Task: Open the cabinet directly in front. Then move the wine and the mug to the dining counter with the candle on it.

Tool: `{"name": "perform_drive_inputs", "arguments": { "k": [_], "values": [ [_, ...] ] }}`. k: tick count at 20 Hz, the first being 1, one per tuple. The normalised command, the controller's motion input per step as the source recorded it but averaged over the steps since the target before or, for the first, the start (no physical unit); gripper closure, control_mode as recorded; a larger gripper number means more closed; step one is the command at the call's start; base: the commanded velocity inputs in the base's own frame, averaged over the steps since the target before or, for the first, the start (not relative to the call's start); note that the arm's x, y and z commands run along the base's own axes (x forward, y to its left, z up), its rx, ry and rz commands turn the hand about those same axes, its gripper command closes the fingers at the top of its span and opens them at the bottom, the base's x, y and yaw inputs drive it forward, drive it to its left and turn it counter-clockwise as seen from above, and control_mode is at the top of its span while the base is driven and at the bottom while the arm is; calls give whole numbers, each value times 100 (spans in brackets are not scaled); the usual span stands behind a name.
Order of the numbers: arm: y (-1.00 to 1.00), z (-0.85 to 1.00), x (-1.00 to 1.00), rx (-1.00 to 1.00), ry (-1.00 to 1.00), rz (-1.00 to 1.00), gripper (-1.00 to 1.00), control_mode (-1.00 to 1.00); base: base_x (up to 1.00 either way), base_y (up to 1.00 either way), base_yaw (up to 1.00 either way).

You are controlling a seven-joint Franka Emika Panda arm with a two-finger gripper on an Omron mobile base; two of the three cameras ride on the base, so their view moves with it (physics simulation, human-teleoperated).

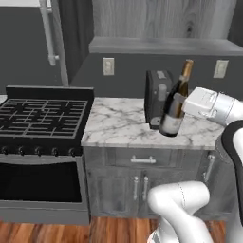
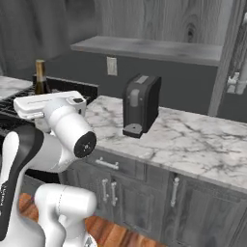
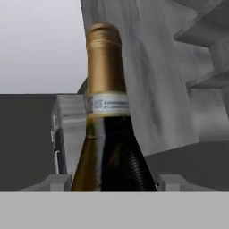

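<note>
the jaws are clamped on the wine bottle [image 1: 172,111], one on each side of its dark body, as the hand view shows with the bottle [image 3: 109,134] rising between the two finger tips [image 3: 56,182]. the gripper [image 1: 179,105] grips the bottle partway up, below the shoulder, and the bottle leans with its gold foil top [image 1: 187,69] tipped up and to the right. its base hangs in the air in front of the marble worktop [image 1: 118,123], clear of it. behind the bottle in the left base view stands the black coffee machine [image 1: 156,97] on the same worktop. from the right base view, the bottle's neck and gold top [image 2: 40,75] stick up behind the white hand. to the left of the worktop sits the black gas stove [image 1: 40,118]. below the worktop are grey lower cabinets [image 1: 142,182] with small silver handles. above, the grey wood-grain wall cabinet [image 1: 161,21] hangs over the worktop.
</note>
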Motion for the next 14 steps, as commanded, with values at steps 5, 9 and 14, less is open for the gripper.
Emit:
{"name": "perform_drive_inputs", "arguments": {
  "k": [5, 9, 14],
  "values": [
    [0, 0, 0, 0, 0, 0, 100, 100, -23, 19, 93],
    [0, 0, 0, 0, 0, 0, 100, 100, -4, 8, 100],
    [0, 0, 0, 0, 0, 0, 100, 100, -1, 1, 100]
  ]
}}
